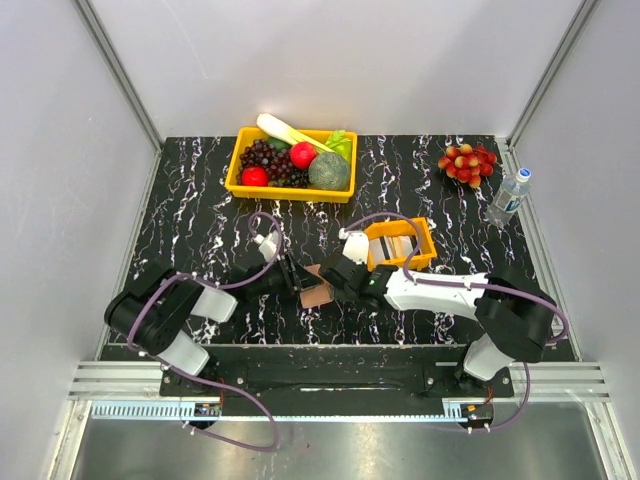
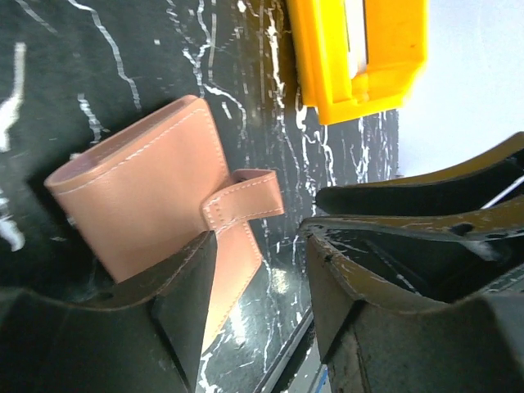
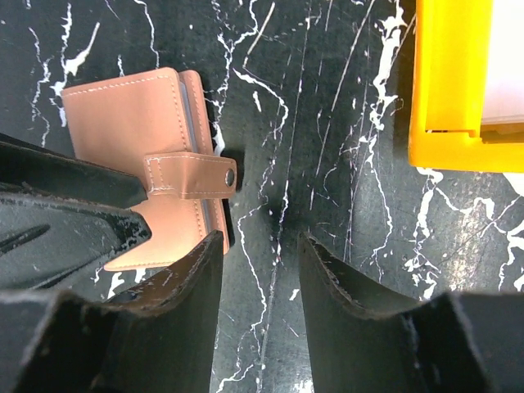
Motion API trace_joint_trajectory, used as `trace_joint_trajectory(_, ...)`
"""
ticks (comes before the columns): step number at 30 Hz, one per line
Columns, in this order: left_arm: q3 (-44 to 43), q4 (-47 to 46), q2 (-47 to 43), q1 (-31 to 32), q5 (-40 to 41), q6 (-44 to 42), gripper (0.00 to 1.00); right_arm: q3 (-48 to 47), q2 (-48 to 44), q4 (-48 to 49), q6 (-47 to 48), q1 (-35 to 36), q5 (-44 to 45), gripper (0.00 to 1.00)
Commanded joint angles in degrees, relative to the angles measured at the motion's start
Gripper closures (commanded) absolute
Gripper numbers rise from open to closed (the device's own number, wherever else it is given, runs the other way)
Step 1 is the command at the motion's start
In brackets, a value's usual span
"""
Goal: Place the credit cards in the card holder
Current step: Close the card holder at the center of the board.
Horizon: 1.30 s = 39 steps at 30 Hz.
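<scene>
The tan-pink card holder lies folded on the black marbled table between my two grippers, its snap tab sticking out past one edge. My left gripper is open right beside it, one finger over the card holder, with part of it in the gap. My right gripper is open too, just right of the card holder, holding nothing. Pale credit cards lie in the small orange tray behind the right gripper. A pale card edge shows there.
A yellow fruit bin stands at the back centre. A red berry cluster and a water bottle are at the back right. The table's front edge runs just in front of the grippers, by the arm bases.
</scene>
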<state>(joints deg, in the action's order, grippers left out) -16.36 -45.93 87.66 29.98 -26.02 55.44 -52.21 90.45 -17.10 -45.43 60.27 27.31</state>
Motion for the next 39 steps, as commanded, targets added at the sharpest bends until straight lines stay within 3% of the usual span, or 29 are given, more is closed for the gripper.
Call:
trace_joint_trajectory(1, -1.13, -10.58, 2.87, 1.75, -1.23, 1.86, 0.45, 0.61, 0.16, 0.05, -2.47, -0.42, 0.38, 0.52)
trace_joint_trajectory(8, -0.25, 2.49, -2.74, 1.93, 4.65, -3.05, 0.47, 1.23, -0.37, 2.42, -2.29, -1.47, -2.34, 0.53)
trace_joint_trajectory(12, -1.92, 19.45, -10.29, 1.93, 12.2, -8.14, 0.48, 2.8, -1.59, 5.4, -3.0, -2.7, -6.47, 0.53)
trace_joint_trajectory(16, -2.01, 28.95, -20.31, 2.02, 16.61, -11.75, 0.38, 6.76, -3.44, 11.99, -4.66, -2.97, -12.88, 0.52)
trace_joint_trajectory(22, -2.27, 35.47, -29.11, 2.1, 19.51, -11.85, 0.3, 11.94, -1.69, 27.36, -10.37, -2.97, -23.43, 0.47)
trace_joint_trajectory(26, -3.33, 39.16, -26.94, 2.02, 21.45, -13.07, 0.29, 13.1, -0.2, 32.57, -13.63, -3.05, -24.5, 0.45)
trace_joint_trajectory(34, -3.94, 34.95, -18.15, 2.02, 18.64, -11.58, 0.34, 12.04, 2.79, 32.57, -15.65, -3.41, -22.04, 0.41)
trace_joint_trajectory(39, -4.65, 34.77, -14.89, 2.02, 18.46, -11.76, 0.47, 12.65, 4.29, 32.84, -17.32, -4.63, -22.21, 0.39)
